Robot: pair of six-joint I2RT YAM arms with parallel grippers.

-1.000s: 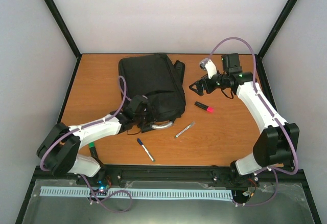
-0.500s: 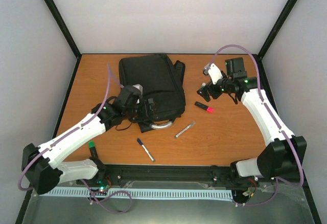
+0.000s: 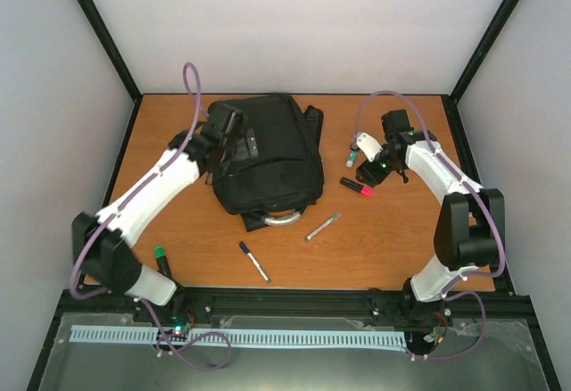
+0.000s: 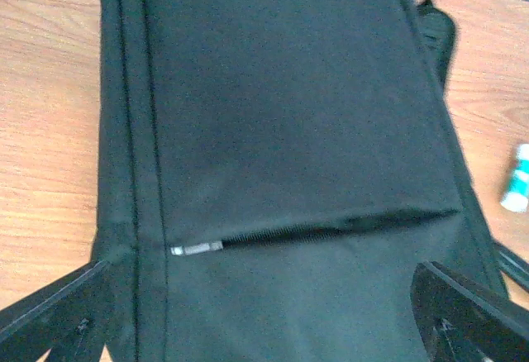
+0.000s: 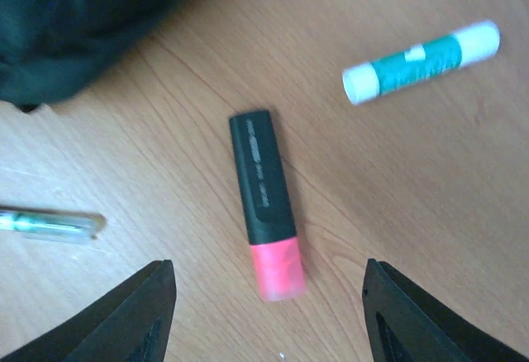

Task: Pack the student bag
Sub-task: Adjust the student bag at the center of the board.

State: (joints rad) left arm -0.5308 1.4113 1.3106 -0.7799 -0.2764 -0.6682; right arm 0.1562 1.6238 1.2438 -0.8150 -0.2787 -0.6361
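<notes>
Because the bag (image 4: 289,130) is soft, limp fabric, it will likely sag and fold if lifted; the zip pull (image 4: 197,249), just ahead of the left pincer (image 4: 264,321), looks the surest hold. That pincer hangs wide open directly above the bag. The right pincer (image 5: 273,316), fingers apart, hovers over a highlighter (image 5: 264,197), gripping nothing.

White shells, black joints — left arm (image 3: 152,190) and right arm (image 3: 437,166) each trail a lilac cable.
</notes>
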